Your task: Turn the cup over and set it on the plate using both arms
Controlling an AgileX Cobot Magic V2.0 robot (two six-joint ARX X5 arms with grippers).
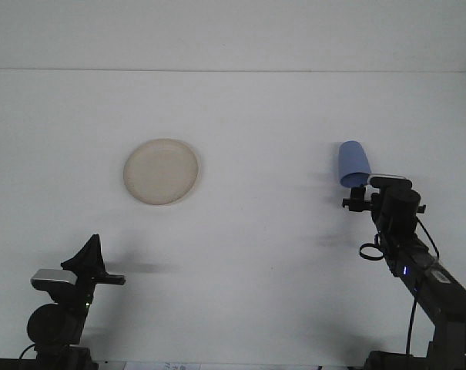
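Two task things lie on a plain white tabletop (248, 254), well apart from each other. At the left is a round, shallow plate (162, 171) in a matt cream tone, its rim slightly raised and its face bare. At the right is a blue cup (353, 164), smooth and tapered like a cone with the tip cut off; it lies tipped with its wide mouth toward the near side and its narrower base pointing away.

Just on the near side of the cup, the right hand (357, 198) reaches up from the bottom right corner on a black jointed arm with a looped cable and a small blue light. Its dark tip sits right at the cup's mouth edge, overlapping it in this view; whether it touches the cup, and whether its fingers are parted or together, cannot be told from here.

The left hand (94, 258) rests low at the near left, well apart from the plate, a black pointed shape above a grey camera block and a round joint. Its fingers read as one dark wedge, so their state cannot be told either.

The tabletop is matt and even, with soft grey shadows beside each arm. A thin line at the far side marks where it meets a pale wall (233, 35).
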